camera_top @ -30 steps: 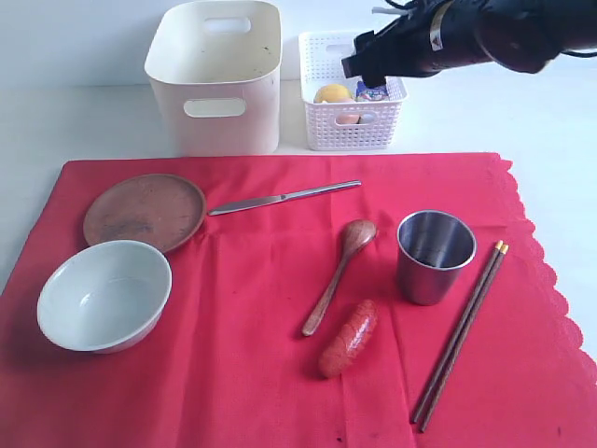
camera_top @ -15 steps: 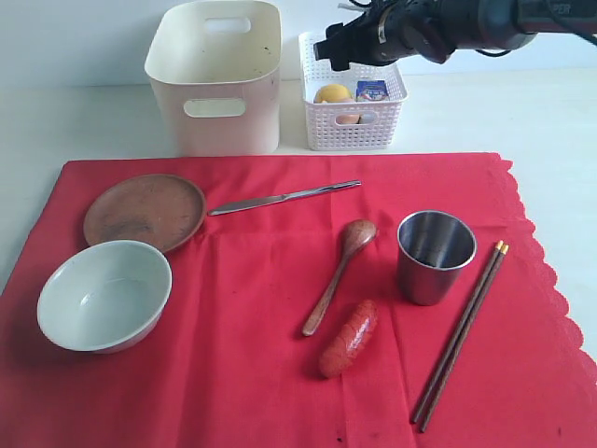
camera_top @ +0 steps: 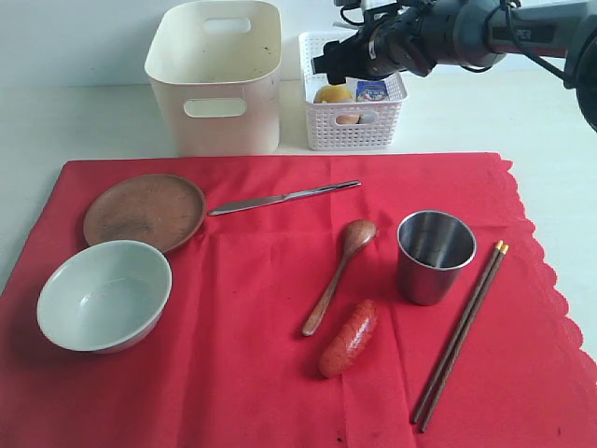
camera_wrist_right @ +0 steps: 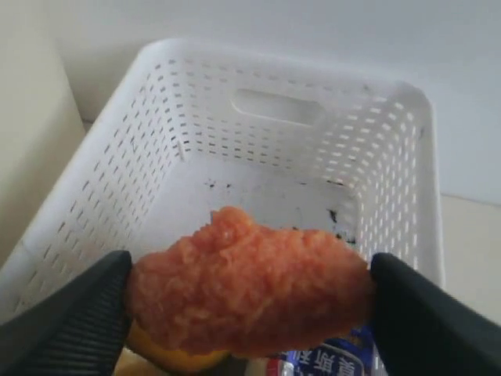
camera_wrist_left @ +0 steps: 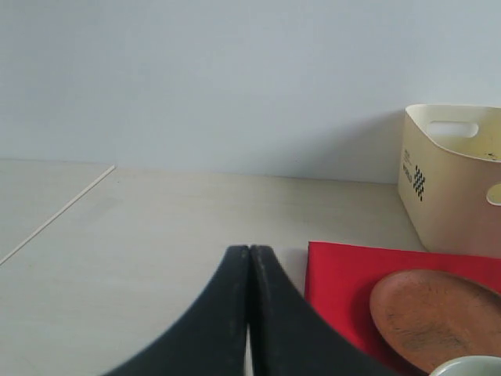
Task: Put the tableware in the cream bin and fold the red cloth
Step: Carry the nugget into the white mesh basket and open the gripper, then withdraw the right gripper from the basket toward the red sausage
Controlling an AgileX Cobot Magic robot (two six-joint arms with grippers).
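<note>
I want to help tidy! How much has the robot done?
No tableware is binned yet. The right gripper holds an orange food lump over the white basket. Left to do: plate, bowl, knife, spoon, cup and chopsticks all lie on the flat red cloth, none in the cream bin.

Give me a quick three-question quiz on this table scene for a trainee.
1. True or false: the tall cream plastic bin already holds the round brown plate.
2. What does the right claw hold over the white lattice basket? A: steel cup. B: orange crumbly food piece. C: wooden spoon.
3. Fill in: the left claw is ___.
Key: 1 false; 2 B; 3 shut.
</note>
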